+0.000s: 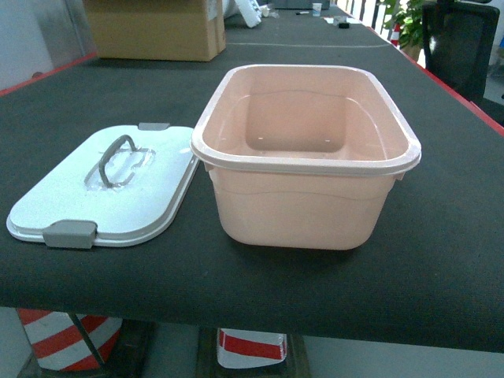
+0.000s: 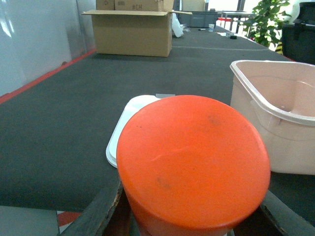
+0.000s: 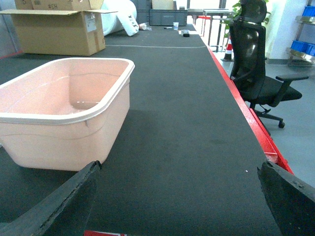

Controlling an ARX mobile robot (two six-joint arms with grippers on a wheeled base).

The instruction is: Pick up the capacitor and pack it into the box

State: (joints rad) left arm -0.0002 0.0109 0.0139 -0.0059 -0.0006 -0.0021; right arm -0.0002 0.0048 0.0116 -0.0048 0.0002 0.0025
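The box point(image 1: 305, 157) sat open and empty on the dark worktop point(image 1: 441, 236), its lid point(image 1: 106, 189) lying flat just beside it at nine o'clock, handle up. Neither arm showed in the head view.

In the left wrist view an orange cylinder, which I took for the capacitor point(image 2: 193, 164), filled the lower middle between the dark fingers point(image 2: 98, 214) of the left gripper point(image 2: 192, 216); the gripper looked to be grasping it, though the contact itself lay below the frame edge. The right gripper point(image 3: 182, 196) was spread wide with nothing between its fingers.

So the pick seemed done and the carry in hand. The next move would call for lifting the capacitor over the rim, toward two o'clock in the left wrist view, and releasing it inside without knocking the wall.

The capacitor's body and the fingertips were cut off, so how firmly it was gripped could not be judged. A cardboard carton point(image 1: 153, 30) stood at the far end, at eleven o'clock.
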